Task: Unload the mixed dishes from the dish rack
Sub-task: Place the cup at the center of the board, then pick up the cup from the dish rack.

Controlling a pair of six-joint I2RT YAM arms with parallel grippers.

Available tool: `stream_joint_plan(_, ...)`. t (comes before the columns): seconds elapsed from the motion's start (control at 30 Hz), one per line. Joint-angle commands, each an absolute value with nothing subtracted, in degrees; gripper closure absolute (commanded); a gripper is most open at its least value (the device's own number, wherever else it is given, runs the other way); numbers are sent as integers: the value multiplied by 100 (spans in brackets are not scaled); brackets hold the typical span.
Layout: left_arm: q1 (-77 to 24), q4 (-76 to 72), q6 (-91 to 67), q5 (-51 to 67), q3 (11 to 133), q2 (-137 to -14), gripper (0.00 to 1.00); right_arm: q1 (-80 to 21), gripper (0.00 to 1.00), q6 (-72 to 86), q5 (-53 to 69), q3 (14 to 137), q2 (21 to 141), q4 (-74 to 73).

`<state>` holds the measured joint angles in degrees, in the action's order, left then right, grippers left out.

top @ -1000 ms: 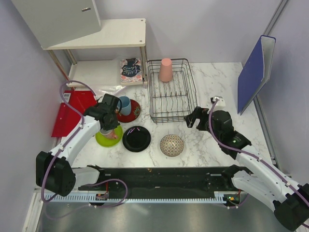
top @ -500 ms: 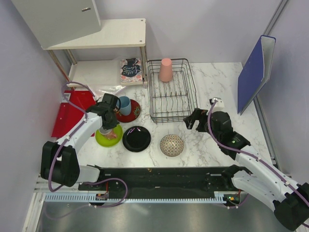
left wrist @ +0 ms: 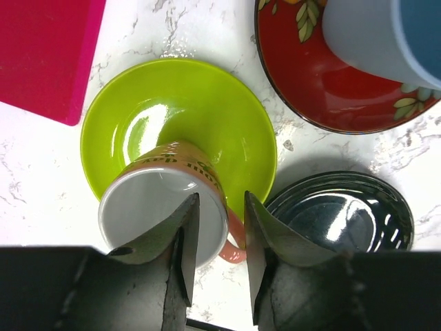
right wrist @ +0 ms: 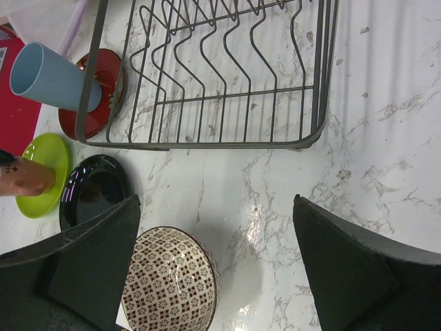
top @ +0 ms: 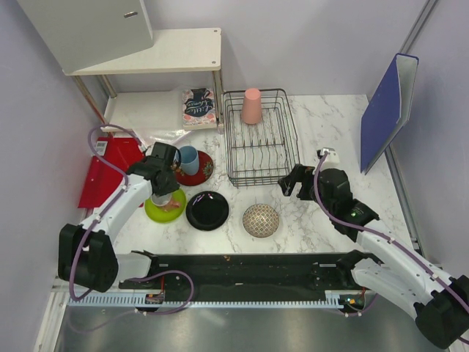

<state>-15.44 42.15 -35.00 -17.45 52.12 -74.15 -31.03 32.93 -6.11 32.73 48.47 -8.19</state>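
Note:
The black wire dish rack holds only the tall pink cup, upside down at its far end. On the table to its left, the light-blue cup stands on the dark red plate. The small pink mug stands on the lime-green plate. The black plate and the patterned bowl lie nearer me. My left gripper straddles the mug's rim beside its handle, jaws slightly apart, not pressing it. My right gripper is wide open and empty over bare table between the rack and the bowl.
A white metal-legged shelf and a floral packet stand at the back left. A red mat lies at the left edge. A blue folder leans at the right.
The left arm's elbow and cable have shifted slightly, with the gripper still at the mug on the lime plate. The right gripper has stayed in place.

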Motion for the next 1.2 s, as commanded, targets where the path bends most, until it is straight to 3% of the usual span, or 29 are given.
stream_joint_plan(0.0, -1485, 4376, -3261, -1854, 5711, -7040, 59, -3103, 2, 3287, -606, 3269, 4851, -642)
stream_joint_plan(0.2, -1494, 4658, -3067, -2013, 6581, -6357, 55, -3103, 2, 3243, -685, 3392, 5027, -615)
stream_joint_plan(0.4, -1538, 3570, -3006, -91, 6233, -5433, 57, -3103, 2, 3007, -1317, 4050, 6062, -177)
stream_joint_plan(0.5, -1932, 3094, -2997, 247, 5898, -5063, 58, -3102, 2, 2716, -1722, 5104, 7046, -202)
stream_joint_plan(0.63, -2880, 3032, -2874, -455, 5652, -4773, 58, -3085, 2, 2479, -2021, 7016, 8853, -237)
stream_joint_plan(0.83, -3182, 2988, -2822, -361, 5335, -4491, 58, -3076, 2, 1741, -1740, 9960, 11350, -588)
stream_joint_plan(1.03, -3199, 2892, -2558, -509, 5124, -4272, 58, -3067, 2, 889, -2152, 11424, 12768, -554)
stream_joint_plan(1.17, -3199, 2655, -2461, -571, 4957, -4324, 58, -3006, 2, 756, -2285, 11443, 13086, -10)
